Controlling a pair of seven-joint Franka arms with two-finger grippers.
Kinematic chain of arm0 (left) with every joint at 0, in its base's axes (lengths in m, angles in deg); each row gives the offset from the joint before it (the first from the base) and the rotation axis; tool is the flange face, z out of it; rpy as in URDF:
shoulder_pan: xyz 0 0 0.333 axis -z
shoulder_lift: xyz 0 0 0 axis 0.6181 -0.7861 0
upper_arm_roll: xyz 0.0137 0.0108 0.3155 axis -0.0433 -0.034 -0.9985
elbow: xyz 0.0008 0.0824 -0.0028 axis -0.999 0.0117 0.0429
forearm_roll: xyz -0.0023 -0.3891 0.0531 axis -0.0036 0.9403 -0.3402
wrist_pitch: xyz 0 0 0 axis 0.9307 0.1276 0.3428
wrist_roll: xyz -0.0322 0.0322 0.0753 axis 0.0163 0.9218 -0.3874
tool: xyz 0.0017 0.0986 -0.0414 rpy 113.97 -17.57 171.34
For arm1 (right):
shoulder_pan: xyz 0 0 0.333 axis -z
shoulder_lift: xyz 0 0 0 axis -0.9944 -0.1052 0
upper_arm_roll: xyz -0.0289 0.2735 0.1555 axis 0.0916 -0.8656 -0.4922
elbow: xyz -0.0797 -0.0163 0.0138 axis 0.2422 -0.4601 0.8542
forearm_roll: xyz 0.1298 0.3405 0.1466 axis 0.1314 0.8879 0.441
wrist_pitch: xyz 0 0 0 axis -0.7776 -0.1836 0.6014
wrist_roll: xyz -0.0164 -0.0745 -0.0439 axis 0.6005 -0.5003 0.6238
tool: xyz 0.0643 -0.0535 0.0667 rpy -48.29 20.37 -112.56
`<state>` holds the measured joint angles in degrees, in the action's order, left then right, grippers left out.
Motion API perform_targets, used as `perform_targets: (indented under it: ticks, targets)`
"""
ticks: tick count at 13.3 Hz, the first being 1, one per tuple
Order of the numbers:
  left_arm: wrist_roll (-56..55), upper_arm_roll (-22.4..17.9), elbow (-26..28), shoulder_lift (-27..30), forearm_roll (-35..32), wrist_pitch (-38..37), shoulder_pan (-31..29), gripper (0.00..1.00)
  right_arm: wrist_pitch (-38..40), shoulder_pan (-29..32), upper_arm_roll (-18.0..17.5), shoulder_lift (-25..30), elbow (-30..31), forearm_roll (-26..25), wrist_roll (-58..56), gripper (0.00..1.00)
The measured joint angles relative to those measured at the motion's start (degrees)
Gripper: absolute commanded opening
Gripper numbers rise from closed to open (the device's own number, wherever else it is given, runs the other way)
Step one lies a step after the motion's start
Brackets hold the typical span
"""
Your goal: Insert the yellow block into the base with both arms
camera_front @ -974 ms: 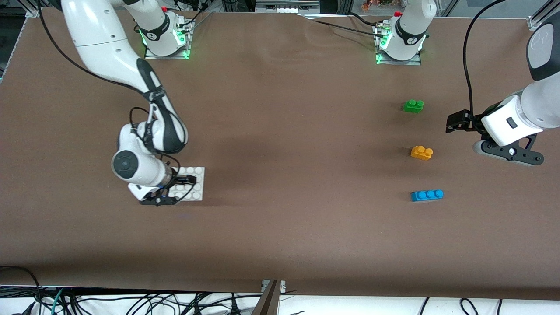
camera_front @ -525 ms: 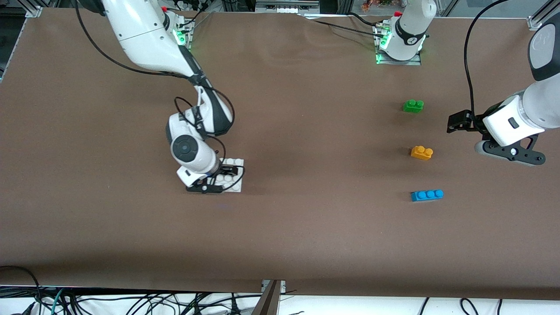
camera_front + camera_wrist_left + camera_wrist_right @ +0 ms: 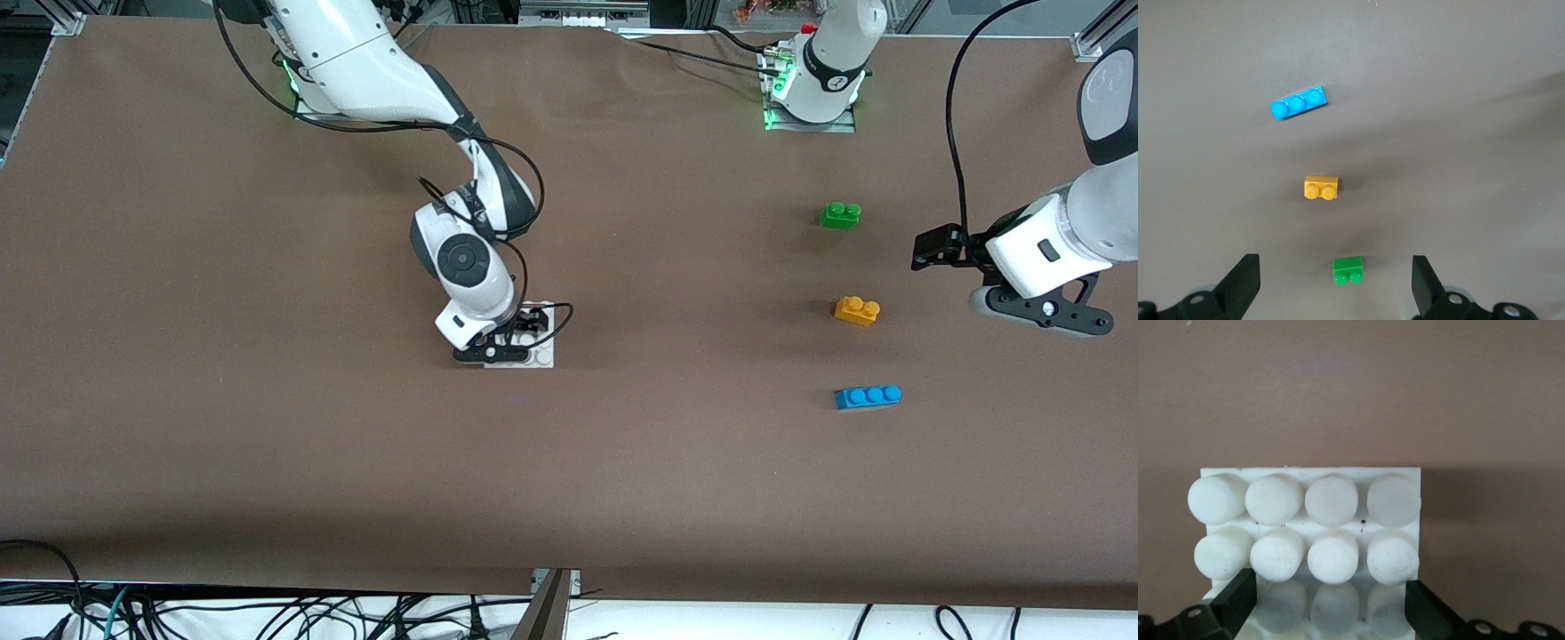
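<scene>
Front view: right gripper (image 3: 520, 342) is open at the white base (image 3: 538, 354) at mid-table, well apart from the yellow block (image 3: 857, 310); left gripper (image 3: 942, 248) hovers near the block.

Left wrist: jaws wide apart, block btwn green brick (image 3: 1348, 270) and blue brick (image 3: 1298, 104), so wrong pick poss.

Right wrist: fingers straddle base edge; grip may slip.

Glossy plastic on yellow block (image 3: 857, 310); smooth, slightly scuffed white plastic on base (image 3: 1311, 520); matt brown cloth-like covering on table (image 3: 267, 462).

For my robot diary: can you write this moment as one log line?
right gripper: open at base | left gripper: open, waiting | yellow block: untouched on table
</scene>
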<state>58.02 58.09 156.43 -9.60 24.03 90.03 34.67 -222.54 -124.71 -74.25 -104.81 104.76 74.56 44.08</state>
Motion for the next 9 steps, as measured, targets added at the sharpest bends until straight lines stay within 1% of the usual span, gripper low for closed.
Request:
perform_targets:
  ticks: [6,9]
  targets:
    - [0.6,-0.1,0.0,-0.1,0.0,0.0,-0.4,1.00,-0.8,-4.6,-0.1,-1.0,-3.2,0.3,4.7,1.00]
    - [1.3,-0.2,0.0,-0.3,0.0,0.0,-0.9,1.00,-0.8,-5.2,0.0,-1.7,-4.0,0.3,4.9,1.00]
